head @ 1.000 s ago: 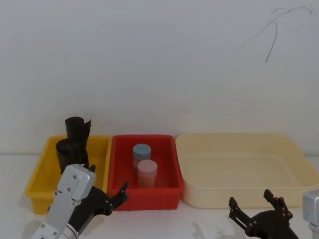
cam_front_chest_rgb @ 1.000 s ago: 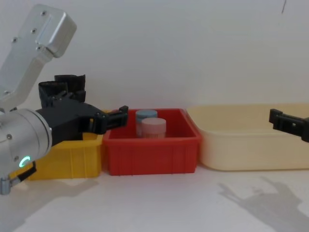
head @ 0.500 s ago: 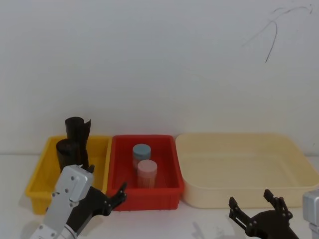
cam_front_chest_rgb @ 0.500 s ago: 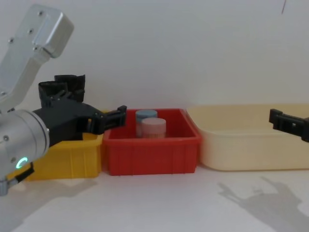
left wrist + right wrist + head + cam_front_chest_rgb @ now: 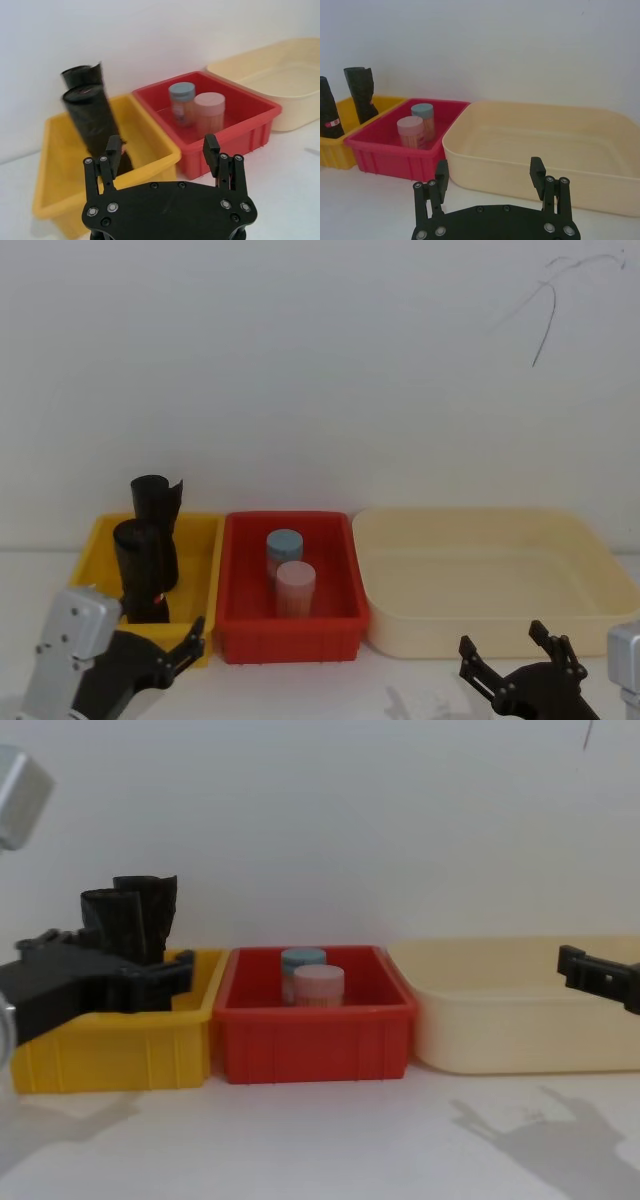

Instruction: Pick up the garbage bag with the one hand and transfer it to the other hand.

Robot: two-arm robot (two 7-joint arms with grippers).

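The garbage bag is a glossy black roll with a small red-and-white label, standing upright in the yellow bin. In the left wrist view the garbage bag stands beyond the open fingers. My left gripper hovers open and empty in front of the yellow bin, short of the roll; in the chest view this left gripper is level with the bin's rim. My right gripper stays open and empty near the table's front right, in front of the cream tub.
A taller matte black bundle stands behind the roll in the same bin. The red bin in the middle holds two capped jars, one blue-lidded and one pink-lidded. A white wall rises close behind the bins.
My left gripper has pulled back and to the left, from in front of the red bin to in front of the yellow bin. The right arm has not moved.
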